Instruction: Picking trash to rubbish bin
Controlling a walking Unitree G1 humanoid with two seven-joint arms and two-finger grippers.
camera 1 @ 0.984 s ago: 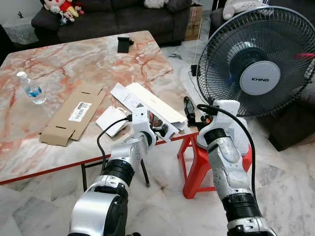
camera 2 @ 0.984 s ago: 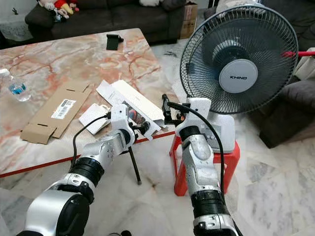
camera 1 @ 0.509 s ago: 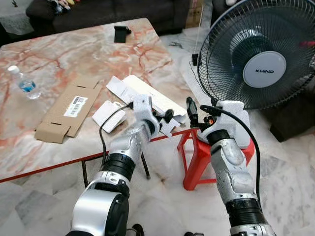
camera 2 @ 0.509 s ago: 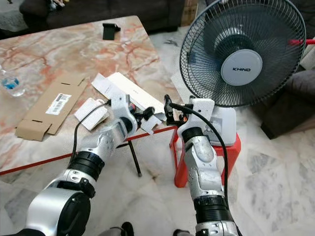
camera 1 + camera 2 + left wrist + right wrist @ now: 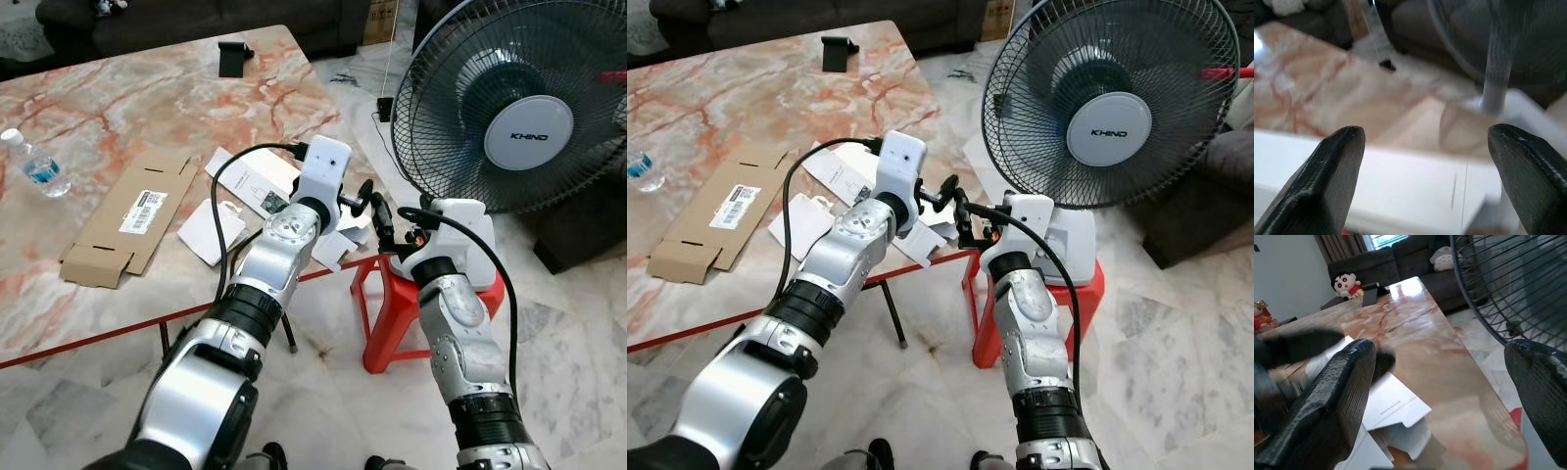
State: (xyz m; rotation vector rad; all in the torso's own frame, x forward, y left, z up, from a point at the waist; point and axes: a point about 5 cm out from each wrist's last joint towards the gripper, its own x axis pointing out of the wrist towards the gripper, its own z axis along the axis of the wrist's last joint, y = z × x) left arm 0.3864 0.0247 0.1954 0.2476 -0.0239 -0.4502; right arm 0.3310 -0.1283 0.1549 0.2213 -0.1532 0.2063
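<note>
Nearest the camera, the right tool [image 5: 377,211] hovered at the near corner of the pink-veined marble table [image 5: 127,108], its black fingers spread wide and empty. The left tool [image 5: 364,194] hung just beside it, over the table's edge, also spread wide with nothing between the fingers. Under and just behind both lay the trash: torn white paper packaging [image 5: 257,183] in several pieces, and further left a flattened brown cardboard box [image 5: 125,216]. A clear plastic water bottle [image 5: 34,166] stood well apart near the left edge. A black standing fan [image 5: 524,108] on a red plastic stool [image 5: 397,318] stood to the right. Judging by this, no trash had been picked up yet; all of it remained.
</note>
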